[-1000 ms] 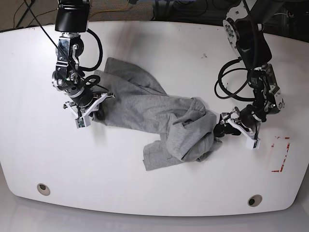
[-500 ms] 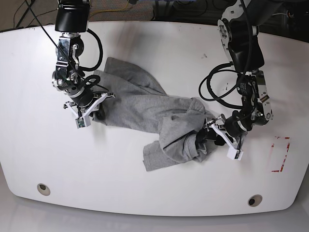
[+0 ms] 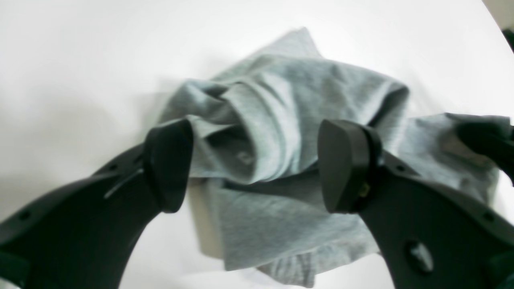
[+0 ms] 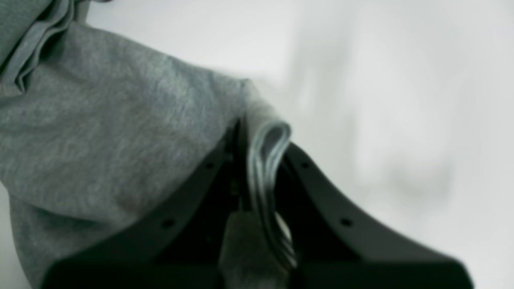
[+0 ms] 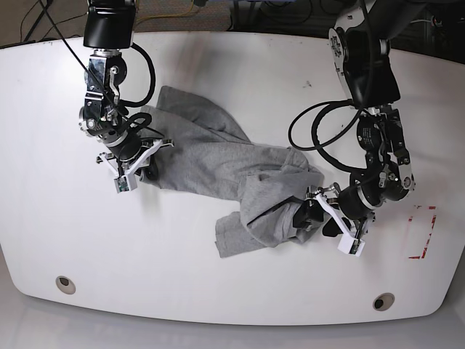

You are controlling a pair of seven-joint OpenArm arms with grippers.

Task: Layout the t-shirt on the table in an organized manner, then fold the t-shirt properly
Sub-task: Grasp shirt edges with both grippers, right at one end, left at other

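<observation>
— Shirt first: where does it lie?

— The grey t-shirt [image 5: 218, 163] sprawls crumpled across the middle of the white desk [image 5: 218, 291], bunched into a heap at its near end.

— And the right gripper [image 5: 133, 169]?

— Its jaws are clamped tight on a folded edge of the cloth at the end opposite the heap; the wrist view shows the layers pinched between them.

— The left gripper [image 5: 328, 224]?

— Jaws spread wide, holding nothing, poised at the bunched heap, with the fabric showing between the two black fingertips [image 3: 168, 164].
</observation>
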